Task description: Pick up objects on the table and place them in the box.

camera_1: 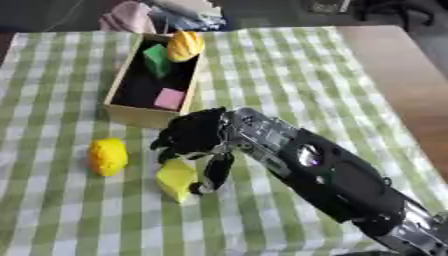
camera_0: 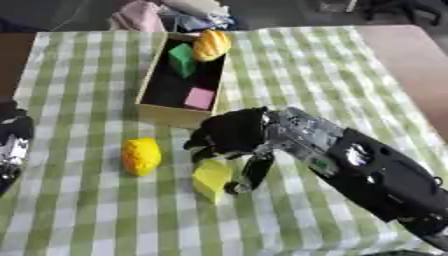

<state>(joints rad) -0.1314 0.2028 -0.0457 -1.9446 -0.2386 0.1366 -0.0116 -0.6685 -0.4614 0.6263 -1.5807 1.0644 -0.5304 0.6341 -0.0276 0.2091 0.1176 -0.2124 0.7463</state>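
The desk (camera_0: 350, 65) is covered with a green and white checked cloth, and a wooden box (camera_0: 162, 112) with a dark inside stands near its far edge, a little towards the left side. Inside the box there are a green block (camera_0: 182, 60) at the far end, a pink block (camera_0: 199, 98) at the near end, and an orange-yellow ribbed object (camera_0: 212, 45) that leans on the far right corner of the box and sticks out above its rim. The right robot hand (camera_0: 232, 135) comes in from the near right corner of the desk and is just in front of the near wall of the box. Its fingers (camera_0: 256, 170) are curled downward and reach to a yellow block (camera_0: 212, 180), which lies on the cloth directly under them; one finger goes down along the right side of the block. I cannot tell if the block is really gripped or only touched. A yellow lemon-like object (camera_0: 141, 156) lies on the cloth to the left of the block, apart from it and in front of the box. The left robot hand (camera_0: 13, 145) shows only partly at the left edge of the desk, and I cannot tell how its fingers are.
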